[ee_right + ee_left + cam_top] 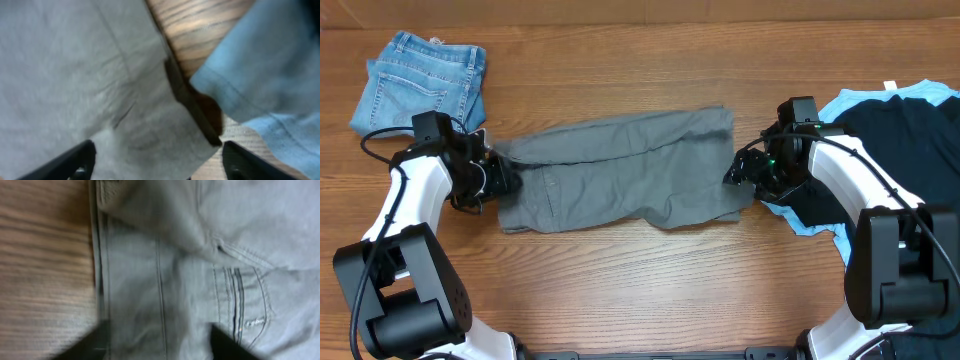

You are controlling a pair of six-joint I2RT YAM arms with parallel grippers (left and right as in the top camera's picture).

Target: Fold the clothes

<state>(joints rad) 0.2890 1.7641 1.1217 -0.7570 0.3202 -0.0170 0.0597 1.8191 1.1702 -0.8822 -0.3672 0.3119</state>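
Your left gripper (pixel 503 180) sits at the left end of the pair of plain grey cotton shorts (pixel 625 170), right at the waistband edge. Your right gripper (pixel 738 178) sits at the opposite end, by the leg hems. The shorts lie between the two grippers across the middle of the brown wooden table (pixel 640 50), stretched from left to right. One layer is folded over another, so a long edge runs along the cloth.

In the left wrist view the two dark fingertips (pixel 92 349) stand wide apart, low over the grey cloth, and the waistband seam runs in front of them. Nothing is pinched between them. In the right wrist view the fingers (pixel 70 161) are also spread wide, the corner of the grey hem lies between them, and they grip nothing. You cannot tell from these views if the fingertips touch the cloth.

Folded light-blue denim shorts (pixel 420 85) rest at the far left of the table, just behind the left arm and apart from the grey shorts. On the right side a black shirt (pixel 910 130) lies on a light-blue shirt (pixel 805 222). The edge of the light-blue one comes just beside the grey hem — in the right wrist view a strip of bare wood shows between them.
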